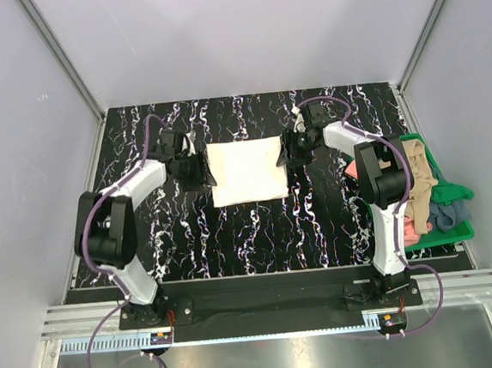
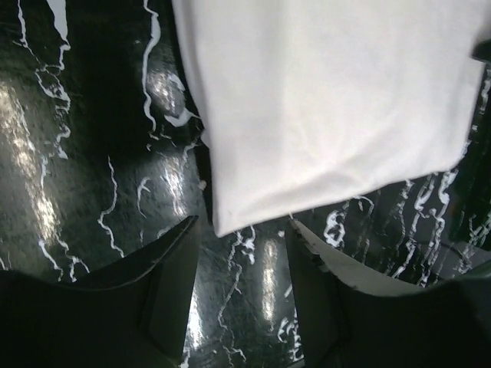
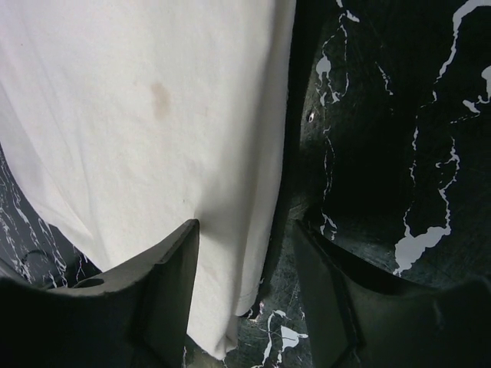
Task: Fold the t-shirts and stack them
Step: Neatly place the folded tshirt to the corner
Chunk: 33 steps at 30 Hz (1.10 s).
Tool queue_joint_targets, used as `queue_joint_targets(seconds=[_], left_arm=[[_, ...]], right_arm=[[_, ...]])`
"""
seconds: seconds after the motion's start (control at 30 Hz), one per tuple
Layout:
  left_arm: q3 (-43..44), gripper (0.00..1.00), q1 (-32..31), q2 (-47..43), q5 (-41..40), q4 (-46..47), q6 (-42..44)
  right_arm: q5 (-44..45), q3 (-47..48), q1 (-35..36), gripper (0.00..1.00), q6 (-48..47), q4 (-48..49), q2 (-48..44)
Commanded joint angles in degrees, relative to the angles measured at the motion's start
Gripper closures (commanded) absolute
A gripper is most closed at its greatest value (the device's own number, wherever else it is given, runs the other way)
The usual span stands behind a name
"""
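Observation:
A cream t-shirt [image 1: 245, 171] lies folded into a flat rectangle in the middle of the black marbled table. My left gripper [image 1: 202, 171] sits at its left edge. In the left wrist view the left gripper [image 2: 242, 222] is open and nothing is between the jaws; a corner of the cream t-shirt [image 2: 330, 100] lies just ahead of the tips. My right gripper [image 1: 286, 155] sits at the shirt's right edge. In the right wrist view the right gripper [image 3: 245, 226] is open, with the edge of the cream t-shirt [image 3: 153, 115] lying loose between its fingers.
A green bin [image 1: 453, 190] stands at the table's right edge, behind the right arm. It holds a tan shirt [image 1: 418, 177], a salmon-pink one [image 1: 411, 231] and a grey-blue one [image 1: 447, 214], all crumpled. Grey walls close in the table on three sides.

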Motion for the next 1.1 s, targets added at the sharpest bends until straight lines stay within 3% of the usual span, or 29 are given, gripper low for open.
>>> queue_joint_targets(seconds=[0.0, 0.17, 0.4, 0.47, 0.57, 0.73, 0.87, 1.07], left_arm=[[4.96, 0.46, 0.46, 3.32, -0.19, 6.00, 1.97], [9.62, 0.46, 1.52, 10.35, 1.11, 6.00, 2.59], [11.82, 0.48, 1.87, 14.49, 1.56, 4.86, 2.50], [14.10, 0.48, 2.05, 14.93, 0.69, 0.83, 2.50], [15.52, 0.48, 2.05, 13.01, 1.03, -4.63, 3.46], [13.15, 0.46, 1.96, 2.65, 2.00, -8.76, 6.18], [9.99, 0.39, 2.05, -1.68, -0.46, -8.25, 8.73], [11.56, 0.43, 3.01, 8.15, 5.43, -0.87, 2.34]], right_arm=[[1.67, -0.15, -0.08, 0.40, 0.36, 0.14, -3.87], [0.10, -1.66, -0.08, 0.38, 0.27, 1.54, -6.17], [-7.18, 3.18, 0.00, 0.38, 0.80, 1.72, 1.37], [-7.11, 3.45, 0.00, 0.38, 0.89, 1.81, 2.17], [-6.23, 3.53, 0.35, 0.39, 0.19, 1.81, 2.88], [-1.32, 2.66, 1.76, 0.43, -0.17, 1.55, 2.36], [0.89, 1.34, 1.94, 0.44, 0.27, 1.11, 0.07], [0.54, 2.83, 1.94, 0.41, 2.99, -1.00, -4.49]])
